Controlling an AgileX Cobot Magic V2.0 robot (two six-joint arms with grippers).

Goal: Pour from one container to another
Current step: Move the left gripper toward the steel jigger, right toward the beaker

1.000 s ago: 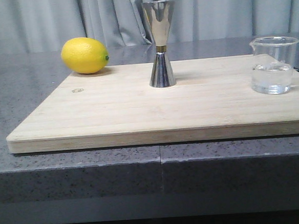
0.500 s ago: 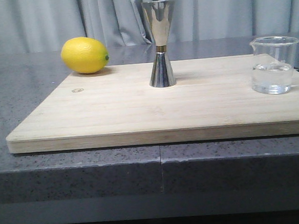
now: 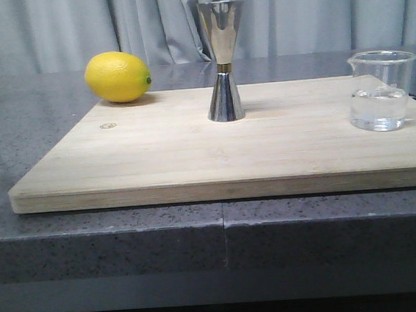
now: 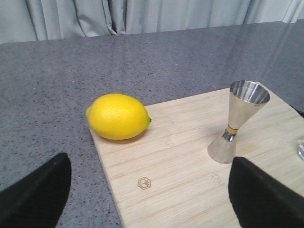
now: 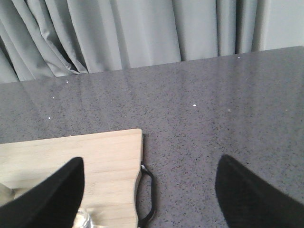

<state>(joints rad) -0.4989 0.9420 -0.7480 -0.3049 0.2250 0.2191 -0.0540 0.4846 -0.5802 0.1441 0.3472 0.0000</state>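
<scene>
The clear glass beaker (image 3: 382, 90), about a third full of clear liquid, stands at the right end of the wooden board (image 3: 194, 157). The steel hourglass jigger (image 3: 222, 62) stands upright at the board's middle back, open cup upward. Neither gripper shows in the front view. In the left wrist view my left gripper (image 4: 149, 190) is open and empty above the board's left part, the jigger (image 4: 236, 121) ahead of one finger. My right gripper (image 5: 149, 190) is open and empty over the board's right edge; only a sliver of the beaker (image 5: 85, 219) peeks out beside one finger.
A yellow lemon (image 3: 117, 76) lies at the board's back left corner. The board rests on a dark speckled countertop (image 3: 48, 117) with a grey curtain behind. A black handle (image 5: 148, 194) sits on the board's right edge.
</scene>
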